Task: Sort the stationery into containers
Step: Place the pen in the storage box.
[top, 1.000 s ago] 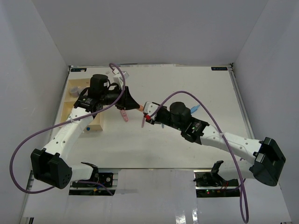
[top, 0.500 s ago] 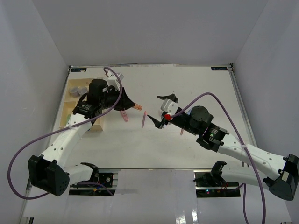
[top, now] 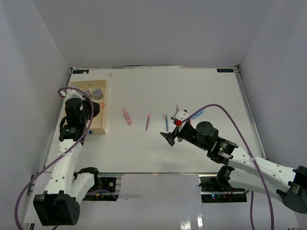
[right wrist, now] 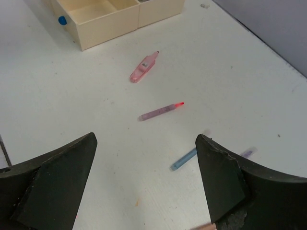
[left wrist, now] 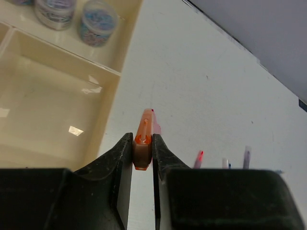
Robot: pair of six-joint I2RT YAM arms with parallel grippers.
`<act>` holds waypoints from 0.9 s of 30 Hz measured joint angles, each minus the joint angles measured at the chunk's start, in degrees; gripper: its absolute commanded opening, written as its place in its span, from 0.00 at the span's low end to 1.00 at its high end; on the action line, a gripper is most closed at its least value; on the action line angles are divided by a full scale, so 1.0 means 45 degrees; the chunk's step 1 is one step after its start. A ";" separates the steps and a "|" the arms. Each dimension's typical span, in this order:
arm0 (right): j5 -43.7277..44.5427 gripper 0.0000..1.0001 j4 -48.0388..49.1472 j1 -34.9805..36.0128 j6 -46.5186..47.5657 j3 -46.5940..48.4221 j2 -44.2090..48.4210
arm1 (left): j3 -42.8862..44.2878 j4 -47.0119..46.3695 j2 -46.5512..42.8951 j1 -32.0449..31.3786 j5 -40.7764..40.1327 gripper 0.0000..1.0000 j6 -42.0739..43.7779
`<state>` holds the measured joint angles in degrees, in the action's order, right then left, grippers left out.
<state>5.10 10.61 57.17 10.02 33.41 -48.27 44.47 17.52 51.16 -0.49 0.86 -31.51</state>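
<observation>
My left gripper [left wrist: 143, 154] is shut on an orange marker [left wrist: 143, 139]. In the top view it hangs at the right wall of the cream tray [top: 103, 125], the marker [top: 101, 104] pointing right. Three grey-purple pots [left wrist: 98, 22] stand in the tray's far compartment [left wrist: 125, 28]. On the table lie a pink marker [top: 127, 116], a purple pen with a red tip [top: 147, 122] and a blue pen [top: 166, 121]. My right gripper [top: 174, 128] stands open and empty just right of the blue pen [right wrist: 184, 159], with the purple pen [right wrist: 162, 111] and pink marker [right wrist: 144, 67] beyond it.
Another blue pen [top: 199, 113] lies to the right of my right gripper. A small blue piece [top: 89, 131] sits against the tray's near wall. A purple cable loops over the right arm. White walls enclose the table on three sides.
The right gripper opened, let go of the orange marker and pulled back toward the near right. The left arm swung left with the marker, from the table's middle to the tray.
</observation>
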 measured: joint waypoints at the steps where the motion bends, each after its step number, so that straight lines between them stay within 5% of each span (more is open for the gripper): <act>1: 0.0039 0.90 -0.0053 0.0000 -0.0180 -0.0083 0.0010 | -0.0112 -0.0049 -0.0024 0.0233 -0.0316 0.00 -0.0121; 12: 0.0092 0.90 -0.0034 0.0000 -0.1457 -0.1180 0.0767 | -0.1039 -0.1676 0.0481 0.2817 -0.3065 0.00 -0.1447; 27: 0.0015 0.90 0.0136 0.0000 -0.1768 -0.1642 0.1598 | -0.1778 -0.4109 0.2885 0.5848 -0.2448 0.00 -0.2438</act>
<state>5.17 11.22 57.17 2.07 26.02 -41.08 36.47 -0.97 64.14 25.82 -10.15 -42.48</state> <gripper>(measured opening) 0.900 0.284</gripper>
